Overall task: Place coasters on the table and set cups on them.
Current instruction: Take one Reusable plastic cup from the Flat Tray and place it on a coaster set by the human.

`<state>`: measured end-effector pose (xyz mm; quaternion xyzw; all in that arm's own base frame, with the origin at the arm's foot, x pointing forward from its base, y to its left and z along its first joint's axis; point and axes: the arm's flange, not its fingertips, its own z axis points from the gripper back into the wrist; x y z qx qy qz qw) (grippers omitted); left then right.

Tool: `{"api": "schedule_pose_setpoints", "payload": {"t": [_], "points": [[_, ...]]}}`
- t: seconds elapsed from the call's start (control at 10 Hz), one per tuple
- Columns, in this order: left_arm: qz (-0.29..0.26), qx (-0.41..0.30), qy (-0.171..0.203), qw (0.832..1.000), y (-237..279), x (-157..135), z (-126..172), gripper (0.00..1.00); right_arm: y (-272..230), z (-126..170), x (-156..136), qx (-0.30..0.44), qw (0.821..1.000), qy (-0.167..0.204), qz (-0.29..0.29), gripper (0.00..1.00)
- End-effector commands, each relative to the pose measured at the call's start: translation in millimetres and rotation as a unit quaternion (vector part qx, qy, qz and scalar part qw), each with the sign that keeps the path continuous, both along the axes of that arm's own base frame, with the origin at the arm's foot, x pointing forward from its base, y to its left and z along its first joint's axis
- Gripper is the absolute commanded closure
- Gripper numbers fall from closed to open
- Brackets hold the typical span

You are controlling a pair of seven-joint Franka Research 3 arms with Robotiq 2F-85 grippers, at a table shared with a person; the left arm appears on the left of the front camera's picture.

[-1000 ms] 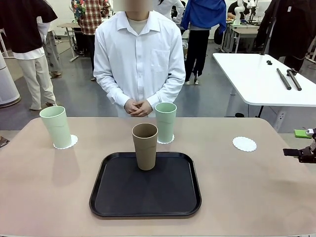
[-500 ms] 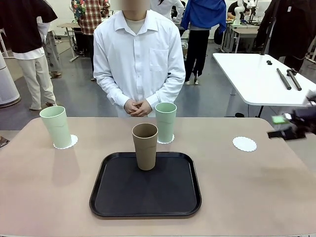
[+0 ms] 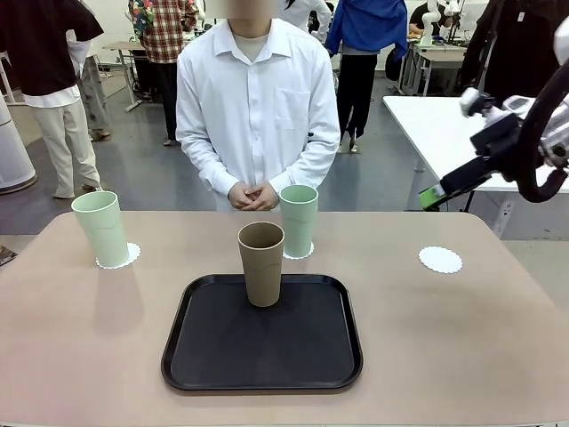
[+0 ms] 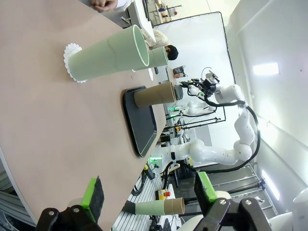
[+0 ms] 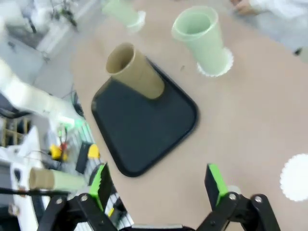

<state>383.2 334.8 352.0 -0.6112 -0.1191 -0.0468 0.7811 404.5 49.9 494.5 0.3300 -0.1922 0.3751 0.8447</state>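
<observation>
The right arm (image 3: 558, 133) had swung up. A second earlier it sat low at the right edge of the desk (image 3: 444, 347). Now the right jaws hung high over the right part of the desk, on the near side of the bare coaster (image 3: 441, 260). They were wide open and empty, with the green pads (image 5: 214, 182) well apart. The right wrist view looked down past them onto the tray (image 5: 139, 130) and the tan cup (image 5: 139, 74). The left jaws were also open and held nothing, low over the left end of the desk.

Nothing on the desk had moved. Two green cups stood upright on coasters, one (image 3: 102, 227) at far left and one (image 3: 298, 218) at the far middle, just behind the tray. The tan cup stood upright near the tray's far edge, not yet on a coaster. The bare coaster lay alone at the right, well apart from the tray. The person stood at the far side with hands (image 3: 249, 194) clasped, touching nothing.

Two settings looked done, leaving only the tan cup to go on the bare coaster. The arm's rise probably opened a reach toward that cup. The cup is tall and tapered, so it might tip if nudged before the jaws closed around it.
</observation>
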Motion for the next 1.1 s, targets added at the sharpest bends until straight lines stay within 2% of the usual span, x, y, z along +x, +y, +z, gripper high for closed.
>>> {"api": "schedule_pose_setpoints", "payload": {"t": [0.0,0.2,0.5,0.6,0.7,0.8,1.0], "points": [[0.003,0.005,0.004,1.0,1.2,-1.0,1.6,0.0,43.9,-4.2,-32.8,-0.082,0.994,-0.06,0.036,0.0],[0.003,0.005,0.004,1.0,1.2,-1.0,1.6,0.0,92.3,-6.5,-54.3,-0.15,0.982,-0.089,0.071,0.0],[0.003,0.005,0.004,1.0,1.2,-1.0,1.6,0.0,136.8,-37.8,-58.5,-0.236,0.963,-0.102,0.083,0.0],[0.003,0.005,0.004,1.0,1.2,-1.0,1.6,0.0,145.9,-44.2,-54.1,-0.24,0.962,-0.099,0.088,0.0],[0.003,0.005,0.004,1.0,1.2,-1.0,1.6,0.0,145.6,-51.1,-50.3,-0.242,0.963,-0.08,0.089,0.0],[0.003,0.005,0.004,1.0,1.2,-1.0,1.6,0.0,140.0,-36.2,-65.3,-0.225,0.963,-0.109,0.102,0.0],[0.003,0.005,0.004,1.0,1.2,-1.0,1.6,0.0,140.0,-36.2,-65.3,-0.225,0.963,-0.109,0.102,0.0]]}}
